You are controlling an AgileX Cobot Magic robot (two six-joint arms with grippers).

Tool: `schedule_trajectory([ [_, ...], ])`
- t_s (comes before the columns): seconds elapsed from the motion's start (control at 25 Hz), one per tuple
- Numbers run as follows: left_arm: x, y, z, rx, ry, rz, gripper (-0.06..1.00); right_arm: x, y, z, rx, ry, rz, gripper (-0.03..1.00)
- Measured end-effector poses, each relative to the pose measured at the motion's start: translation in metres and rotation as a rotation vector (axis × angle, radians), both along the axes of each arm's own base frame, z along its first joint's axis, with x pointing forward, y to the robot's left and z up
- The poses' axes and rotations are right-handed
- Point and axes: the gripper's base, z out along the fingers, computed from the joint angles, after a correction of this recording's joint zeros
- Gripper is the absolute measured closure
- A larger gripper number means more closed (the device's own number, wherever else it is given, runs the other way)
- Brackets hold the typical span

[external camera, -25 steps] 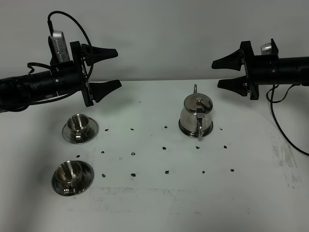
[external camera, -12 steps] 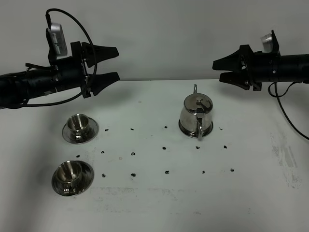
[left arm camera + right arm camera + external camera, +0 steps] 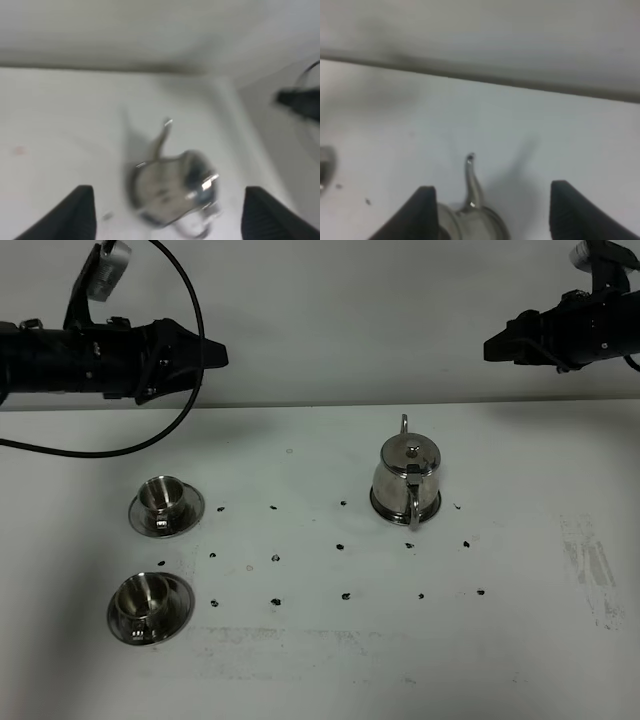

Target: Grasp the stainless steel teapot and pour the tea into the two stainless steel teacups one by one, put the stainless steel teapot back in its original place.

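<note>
Steel teapot (image 3: pixel 409 478), mirror-bright and round-bellied, with a flat lid, a small knob, a thin curved spout turned toward the back wall and a loop handle toward the front of the bench (image 3: pixel 520 640). It stands upright on its own dark-rimmed round base (image 3: pixel 379 508), well below the right claw (image 3: pixel 492 347) and a little inward of it, and far across from the left claw (image 3: pixel 212 354). Both wrist views are blurred, yet each shows the pot framed between black fingers (image 3: pixel 422 215) that stand wide apart, holding nothing; the left claw's fingers (image 3: pixel 80 212) are spread alike. Beneath the left claw and forward of it sit two small polished cups, far cup (image 3: pixel 162 495) and near cup (image 3: pixel 146 595), each on a wide round saucer. The bench is matte white, dotted with dark specks (image 3: pixel 340 546).
</note>
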Motion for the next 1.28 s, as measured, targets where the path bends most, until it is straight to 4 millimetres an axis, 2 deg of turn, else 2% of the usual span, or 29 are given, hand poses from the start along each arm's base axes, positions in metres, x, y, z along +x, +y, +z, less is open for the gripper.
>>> schedule_trajectory([
  [0.28,-0.036,0.013,0.057,0.336,-0.092,-0.058,0.43,-0.013,0.012,0.025,-0.069,-0.024,0.039,0.48],
  [0.48,-0.079,0.023,0.085,0.457,-0.174,0.024,0.49,-0.024,0.014,0.050,-0.061,-0.071,0.053,0.48],
  [0.64,-0.118,0.030,0.090,0.523,-0.236,0.118,0.52,-0.035,0.019,0.060,0.004,-0.112,0.088,0.48],
  [0.88,-0.178,0.034,0.087,0.569,-0.276,0.173,0.53,-0.061,0.026,0.051,0.019,-0.183,0.089,0.48],
  [1.28,-0.265,0.036,0.079,0.573,-0.265,0.250,0.53,-0.114,0.077,0.045,-0.109,-0.293,0.097,0.48],
])
